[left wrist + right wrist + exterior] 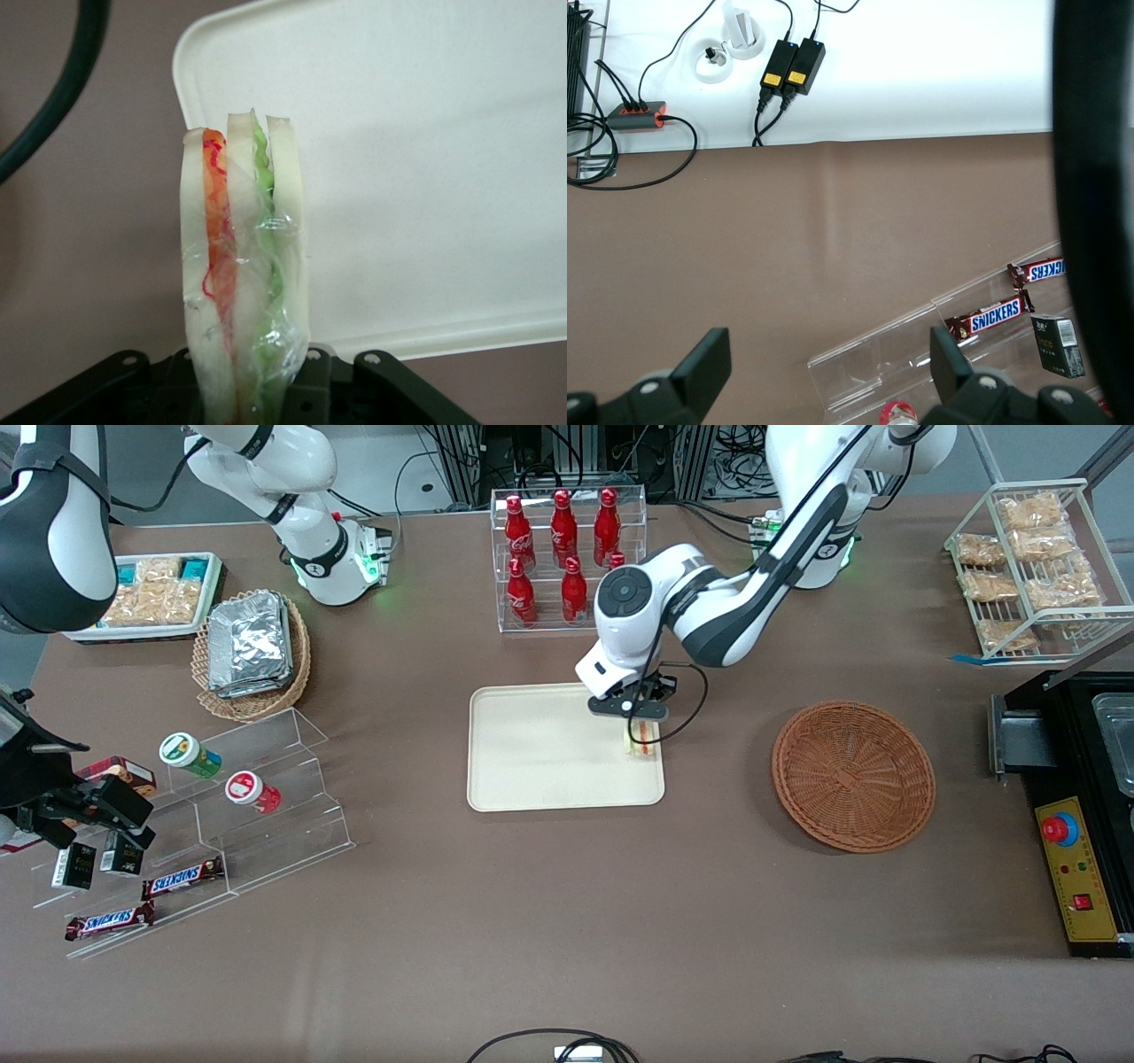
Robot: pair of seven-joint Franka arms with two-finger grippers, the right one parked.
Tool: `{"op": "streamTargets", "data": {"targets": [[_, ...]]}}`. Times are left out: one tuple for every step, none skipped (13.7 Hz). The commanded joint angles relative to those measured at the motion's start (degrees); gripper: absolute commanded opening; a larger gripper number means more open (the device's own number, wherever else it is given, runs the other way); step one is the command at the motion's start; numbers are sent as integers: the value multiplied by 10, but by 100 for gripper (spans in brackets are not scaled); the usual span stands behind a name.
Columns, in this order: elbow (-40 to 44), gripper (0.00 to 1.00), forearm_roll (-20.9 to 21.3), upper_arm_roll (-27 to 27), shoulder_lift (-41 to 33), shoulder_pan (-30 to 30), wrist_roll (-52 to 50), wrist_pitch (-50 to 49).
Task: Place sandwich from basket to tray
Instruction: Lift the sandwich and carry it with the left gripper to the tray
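Most of it's done: gripper (pixel 640 731) clamps the sandwich (pixel 641 739) over the tray (pixel 532 753), basket (pixel 853 774) empty, only release left.

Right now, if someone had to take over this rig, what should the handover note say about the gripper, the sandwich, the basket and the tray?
Gripper: shut on the sandwich, low over the edge of the tray nearest the basket.
Sandwich: held upright between the fingers, wrapped in clear film, at the tray's rim; whether it touches the tray yet cannot be told.
Basket: on the table beside the tray, toward the working arm's end, with nothing in it.
Done: sandwich taken out of the basket and carried to the tray.
Left: set it down well inside the rim, open the gripper, lift away.
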Motion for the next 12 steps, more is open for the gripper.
{"op": "streamTargets", "data": {"targets": [[28,0,20,4,42,-21,-21,15],[34,0,24,5,57,-26,-36,24],[43,1,37,5,72,-26,-52,24],[46,1,54,5,85,-26,-70,24],[47,2,67,5,94,-29,-85,25],[48,3,75,5,103,-29,-91,26],[56,8,76,5,111,-29,-96,26],[65,25,76,5,121,-29,-106,25],[70,43,77,5,126,-30,-116,26],[71,57,77,5,126,-31,-116,25],[71,70,77,5,126,-31,-114,24],[70,85,77,5,126,-31,-111,23]]}}
